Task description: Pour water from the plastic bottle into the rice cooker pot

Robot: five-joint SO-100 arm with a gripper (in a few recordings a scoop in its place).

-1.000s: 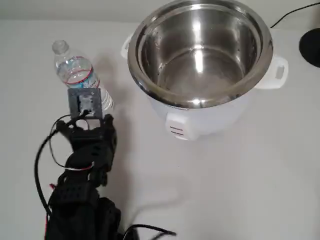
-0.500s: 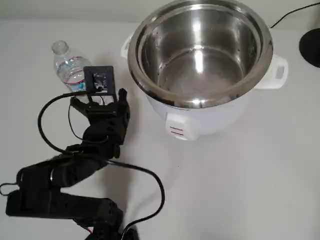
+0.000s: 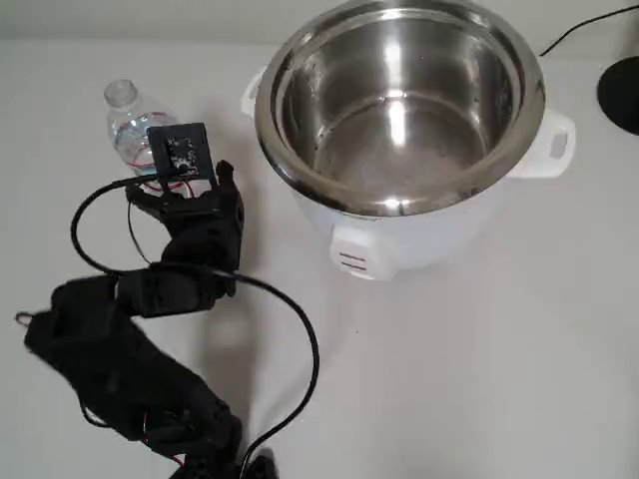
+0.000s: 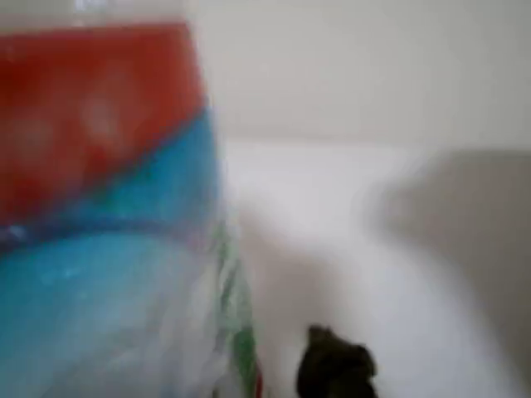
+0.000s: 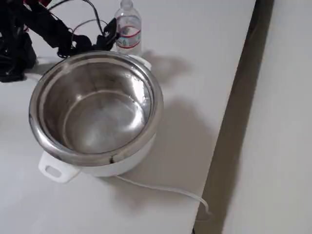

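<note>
The plastic bottle [image 3: 127,118] stands upright and capless at the table's upper left, no water visible inside it. My black gripper [image 3: 182,186] sits just below it, and the wrist camera block covers the bottle's lower half. In the wrist view the bottle's red and blue label [image 4: 99,207] fills the left, with a gap between it and one dark fingertip [image 4: 333,366]. The jaws look spread and nothing is clamped. The fixed view shows the gripper [image 5: 110,33] beside the bottle [image 5: 128,28], just behind the cooker. The rice cooker pot [image 3: 266,112] is shiny steel in a white body [image 3: 419,241], its rim [image 5: 157,105] wide.
A black cable loop [image 3: 303,344] from the arm lies on the table in front of the cooker. A dark cord [image 3: 579,30] and a black round object [image 3: 621,95] sit at the upper right. The table edge [image 5: 234,122] runs along the right of the fixed view, near a white cord [image 5: 165,190].
The gripper swung right toward the cooker, then came back left and closer to the bottle, while the arm folded over the table. Bottle and cooker stayed put.
</note>
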